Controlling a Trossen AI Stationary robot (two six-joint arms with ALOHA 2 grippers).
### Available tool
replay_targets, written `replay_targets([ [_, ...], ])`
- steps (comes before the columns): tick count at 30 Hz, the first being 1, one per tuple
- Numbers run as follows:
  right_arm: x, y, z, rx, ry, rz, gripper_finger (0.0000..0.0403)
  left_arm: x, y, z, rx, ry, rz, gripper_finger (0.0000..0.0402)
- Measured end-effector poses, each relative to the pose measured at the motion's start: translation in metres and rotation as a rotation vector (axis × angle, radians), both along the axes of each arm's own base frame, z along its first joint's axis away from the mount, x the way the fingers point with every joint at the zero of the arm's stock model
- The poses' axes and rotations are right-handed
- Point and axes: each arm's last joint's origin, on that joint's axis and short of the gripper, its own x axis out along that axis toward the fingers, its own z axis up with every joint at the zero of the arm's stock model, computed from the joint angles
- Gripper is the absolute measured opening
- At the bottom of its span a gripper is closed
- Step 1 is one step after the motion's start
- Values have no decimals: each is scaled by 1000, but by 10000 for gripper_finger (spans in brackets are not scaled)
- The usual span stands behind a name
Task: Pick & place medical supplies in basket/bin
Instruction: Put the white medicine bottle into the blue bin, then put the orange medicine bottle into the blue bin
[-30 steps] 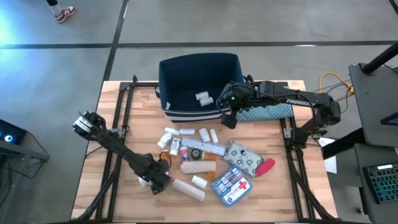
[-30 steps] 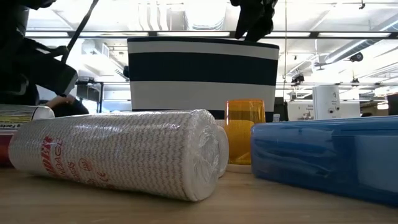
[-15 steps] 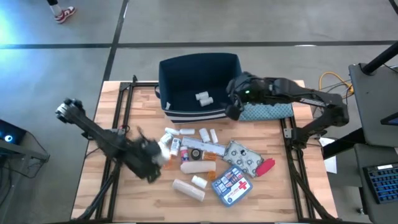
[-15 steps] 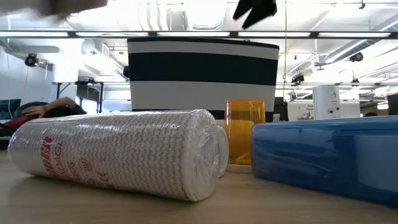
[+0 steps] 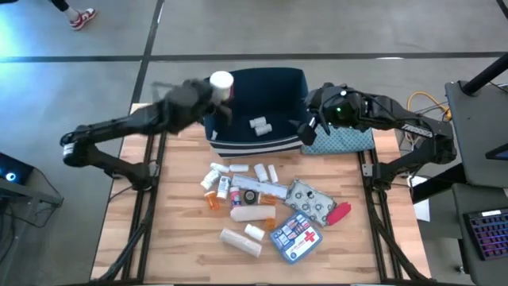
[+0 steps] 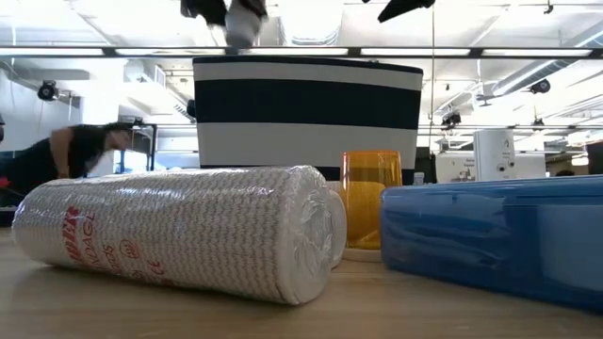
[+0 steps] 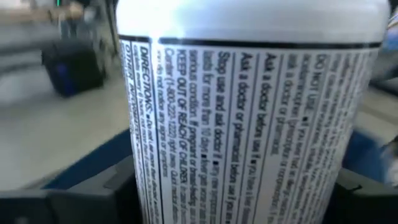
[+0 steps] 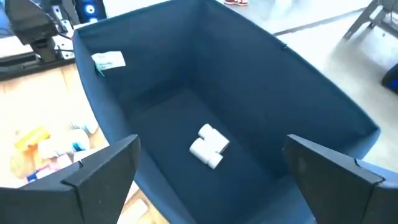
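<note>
The left gripper clamps a white pill bottle by its printed sides, over the far-left corner of the navy bin; the bottle looks light, rigid and smooth, likely slippery, so a hold across the mid-body suits it; the right gripper hangs spread wide and empty at the bin's right edge; two white items lie inside; other supplies stay on the tabletop.

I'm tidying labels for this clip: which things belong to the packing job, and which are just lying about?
Job: navy bin; white bottle in left gripper; orange vial; bandage roll; blister pack; first-aid pouch.
Lying about: patterned cloth.
</note>
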Motion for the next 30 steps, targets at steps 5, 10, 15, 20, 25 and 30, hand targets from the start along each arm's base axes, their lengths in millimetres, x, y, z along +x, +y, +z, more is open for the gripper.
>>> replay_targets([
  [5,-4,1,-4,47,27,-31,384,9,18,2,-113,118,-24,331],
  [10,-6,2,-6,66,55,-40,384,-7,-9,44,-133,226,-87,360],
  [15,-5,3,-7,64,57,-35,384,-38,-65,58,-327,335,-168,362],
  [20,-1,2,-10,68,67,-38,384,-50,-125,14,-604,387,-24,363],
  [25,2,1,-13,75,75,-43,384,-46,-175,-67,-826,367,184,363],
  [30,2,1,-13,85,69,-52,384,-44,-206,-140,-1040,175,326,363],
])
